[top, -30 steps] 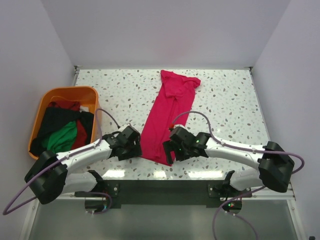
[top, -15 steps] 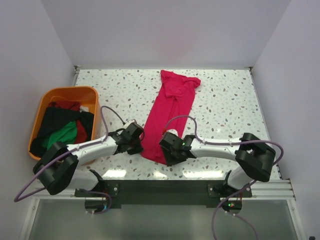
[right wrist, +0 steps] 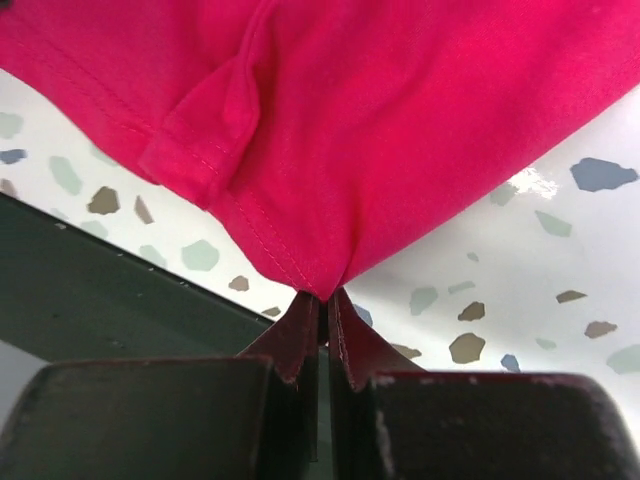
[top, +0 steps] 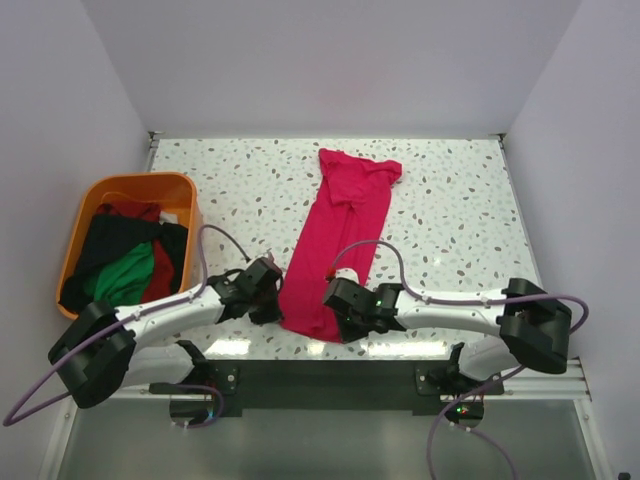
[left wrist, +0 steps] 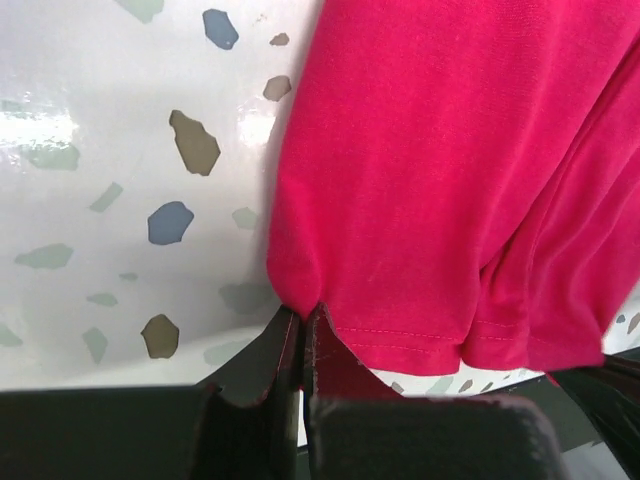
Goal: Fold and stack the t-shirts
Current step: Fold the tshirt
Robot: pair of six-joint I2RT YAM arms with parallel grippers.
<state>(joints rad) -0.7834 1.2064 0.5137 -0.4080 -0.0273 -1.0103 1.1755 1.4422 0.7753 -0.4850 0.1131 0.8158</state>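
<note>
A crimson-pink t-shirt (top: 335, 240) lies folded lengthwise in a long strip down the middle of the table, collar end far, hem near. My left gripper (top: 277, 306) is shut on the hem's left corner (left wrist: 300, 300). My right gripper (top: 338, 322) is shut on the hem's right corner (right wrist: 322, 285). Both wrist views show the pink cloth (right wrist: 380, 120) pinched between closed fingers just above the table's near edge. Green, black and dark red t-shirts (top: 125, 262) lie heaped in the orange tub.
The orange plastic tub (top: 90, 205) stands at the left of the speckled table (top: 460, 210). White walls enclose the table on three sides. The dark front rail (top: 320, 375) runs just below the hem.
Both grippers have closed from open onto the hem corners of the pink t-shirt. Both arms shifted in toward the hem, and the strip has been drawn slightly toward the near edge.
</note>
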